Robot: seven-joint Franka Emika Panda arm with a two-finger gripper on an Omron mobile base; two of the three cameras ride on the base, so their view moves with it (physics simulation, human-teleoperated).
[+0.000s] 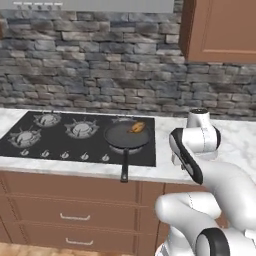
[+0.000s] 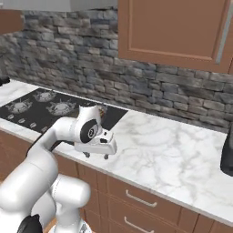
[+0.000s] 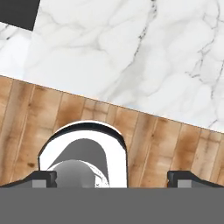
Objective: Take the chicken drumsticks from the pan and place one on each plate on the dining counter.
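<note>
Chicken drumstick (image 1: 136, 128) lying in the far right part of the pan (image 1: 127, 135) on the stove (image 1: 75, 137), at the left of the desk (image 2: 173, 150). End effector (image 2: 96, 155) hanging empty over the near desk edge, fingers (image 3: 43, 178) wide apart, well right of the pan. To reach well: swing left over the pan, then lower with fingers across the drumstick.

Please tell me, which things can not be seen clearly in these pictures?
- Chicken drumsticks in the pan, left base view: too small to count.
- Pan, right base view: hidden behind the arm.
- Dark object, right base view: cut off by the right edge.
- Gripper, right base view: fingertips too small; hand view shows them wide apart.
</note>
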